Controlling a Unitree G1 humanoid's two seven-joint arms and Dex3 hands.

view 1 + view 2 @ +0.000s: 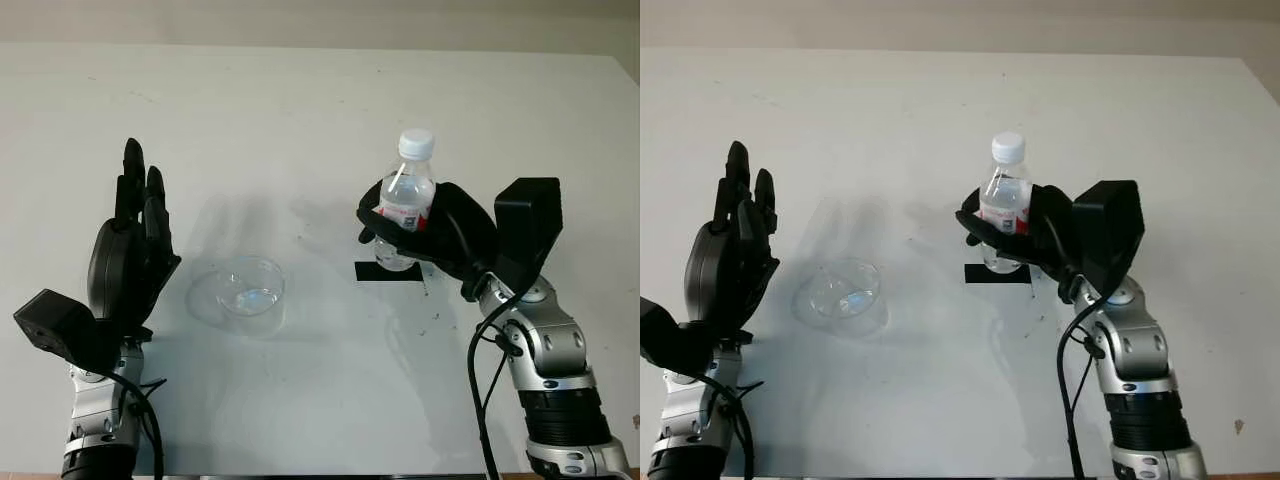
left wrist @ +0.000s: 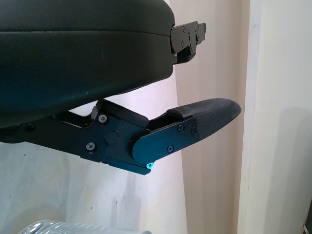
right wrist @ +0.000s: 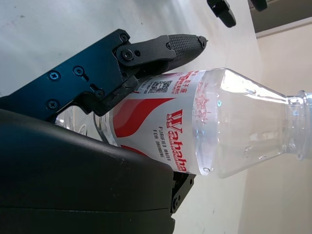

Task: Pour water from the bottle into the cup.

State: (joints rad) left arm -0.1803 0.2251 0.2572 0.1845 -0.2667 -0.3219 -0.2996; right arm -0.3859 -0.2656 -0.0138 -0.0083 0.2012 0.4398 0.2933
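While the right hand (image 1: 420, 228) grips the capped water bottle (image 1: 405, 205), setting it back down on the table remains (left hand (image 1: 130, 255) open beside the clear cup)

Right hand (image 1: 415, 232) grips upright bottle (image 1: 408, 196); cup (image 1: 244, 289) beside open left hand (image 1: 130, 255)

bright even light, soft shadows on table (image 1: 320, 110), wrist views perhaps slightly blurred

Both hands, left hand (image 1: 128, 255) & right hand (image 1: 440, 232), are showing black shells w/ small screws; silver forearms are carrying black cables.
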